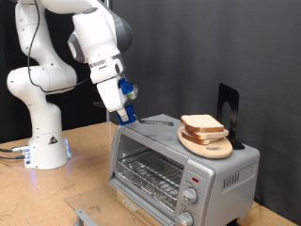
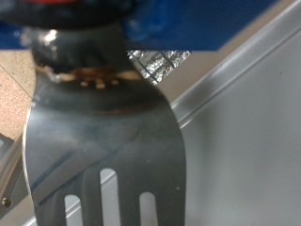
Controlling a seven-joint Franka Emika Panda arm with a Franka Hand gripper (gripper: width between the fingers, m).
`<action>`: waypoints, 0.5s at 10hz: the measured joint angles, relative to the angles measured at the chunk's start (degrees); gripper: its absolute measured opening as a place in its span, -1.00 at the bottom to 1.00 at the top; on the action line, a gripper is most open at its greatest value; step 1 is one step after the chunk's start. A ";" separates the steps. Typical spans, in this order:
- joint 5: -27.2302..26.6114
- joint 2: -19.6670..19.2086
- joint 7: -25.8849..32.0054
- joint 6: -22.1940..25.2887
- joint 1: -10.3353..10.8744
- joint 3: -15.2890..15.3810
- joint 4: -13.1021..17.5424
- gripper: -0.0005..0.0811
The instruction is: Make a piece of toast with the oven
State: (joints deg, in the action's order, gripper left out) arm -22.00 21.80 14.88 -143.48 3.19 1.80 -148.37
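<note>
The gripper [image 1: 125,115] has its blue fingers [image 1: 123,102] pinched on the handle of a metal spatula [image 1: 155,121], which reaches out flat over the roof of the oven [image 1: 183,160] toward the bread. In the wrist view the spatula [image 2: 99,141] fills most of the picture: a dark neck with scorched specks widens into a smooth, shiny steel blade cut by three rounded slots. Behind it run the silver oven [image 2: 254,132] top and its long straight edge.

The piece of toast [image 1: 201,124] lies on a round light-wood board [image 1: 209,144] on the oven's roof, stacked on a second slice like it, pale tan with a darker crust. The spatula's tip lies near the board, though whether they touch cannot be told. A black upright plate [image 1: 229,108] stands just behind the board.

The oven is a boxy brushed-silver case near the table's near right corner in the exterior view, with a glass door, a wire rack [image 1: 150,174] inside and two round knobs [image 1: 190,205] at its right end. The table [image 1: 85,174] is speckled brown board, with bare surface toward its left edge around the arm's white base [image 1: 47,151].
</note>
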 joint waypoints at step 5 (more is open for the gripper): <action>-0.50 -2.52 -1.03 -2.26 0.06 1.51 1.10 -0.05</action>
State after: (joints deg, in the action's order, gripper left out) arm -22.49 19.28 13.84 -145.74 3.25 3.31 -147.27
